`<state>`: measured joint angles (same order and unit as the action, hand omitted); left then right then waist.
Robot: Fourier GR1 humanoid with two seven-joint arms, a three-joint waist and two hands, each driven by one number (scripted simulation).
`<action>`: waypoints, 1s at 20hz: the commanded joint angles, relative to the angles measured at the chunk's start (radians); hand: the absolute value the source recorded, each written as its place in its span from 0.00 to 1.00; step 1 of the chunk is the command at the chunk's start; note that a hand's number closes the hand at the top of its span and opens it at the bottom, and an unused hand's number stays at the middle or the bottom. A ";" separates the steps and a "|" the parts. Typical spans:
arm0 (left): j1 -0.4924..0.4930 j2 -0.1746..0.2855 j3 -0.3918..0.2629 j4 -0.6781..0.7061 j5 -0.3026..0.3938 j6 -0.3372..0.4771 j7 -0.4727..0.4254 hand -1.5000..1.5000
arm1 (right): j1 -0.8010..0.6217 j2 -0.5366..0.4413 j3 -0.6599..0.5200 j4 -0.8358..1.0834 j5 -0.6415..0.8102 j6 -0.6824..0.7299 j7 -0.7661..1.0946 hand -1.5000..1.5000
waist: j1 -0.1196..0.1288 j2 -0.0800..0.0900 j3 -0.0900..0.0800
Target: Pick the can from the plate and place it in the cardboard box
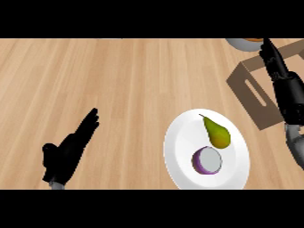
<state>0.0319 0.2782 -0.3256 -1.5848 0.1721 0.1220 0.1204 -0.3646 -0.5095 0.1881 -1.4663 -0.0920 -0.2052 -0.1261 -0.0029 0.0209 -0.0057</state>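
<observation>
A white plate [180,147] lies at the lower right, holding a green pear [217,132] and a purple can with a grey top. A grey round bowl [245,43] with something orange in it shows at the view's upper edge, partly cut off, just past the far left rim of the cardboard box [254,91]. My right hand [287,84] stretches over the box with straight fingers, their tips beside the bowl; I cannot tell whether they touch it. At the lower left, my left hand [67,156] rests open, fingers pointing up.
The wooden counter [115,80] spreads wide to the left and middle. The box stands open-topped at the right edge, with a slot handle in its near side wall.
</observation>
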 commanded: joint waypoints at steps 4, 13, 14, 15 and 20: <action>-0.013 0.196 0.212 0.062 -0.123 0.111 -0.016 0.50 | 0.199 0.165 0.007 -0.064 -0.098 -0.075 0.036 0.00 | -0.018 -0.029 0.008; -0.055 0.258 0.296 0.175 -0.184 0.179 -0.002 0.50 | 0.586 0.191 0.187 -0.088 0.104 -0.223 -0.226 0.00 | -0.058 -0.024 0.009; -0.041 0.257 0.298 0.175 -0.189 0.178 -0.035 0.50 | 0.613 0.160 0.141 -0.089 0.049 -0.179 -0.330 0.00 | -0.040 -0.024 0.008; -0.034 0.267 0.310 0.195 -0.176 0.156 -0.049 0.50 | 0.650 0.174 0.148 -0.085 0.030 -0.159 -0.406 0.00 | -0.034 -0.023 0.008; -0.113 0.238 0.300 0.257 -0.218 0.142 -0.041 0.50 | 0.713 0.020 0.094 -0.147 0.142 -0.149 -0.441 0.00 | -0.013 -0.022 0.005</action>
<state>-0.0402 0.5270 -0.0263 -1.3774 -0.0153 0.2624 0.0850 0.2850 -0.4190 0.3094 -1.5578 -0.0023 -0.3415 -0.5330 -0.0230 -0.0017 0.0002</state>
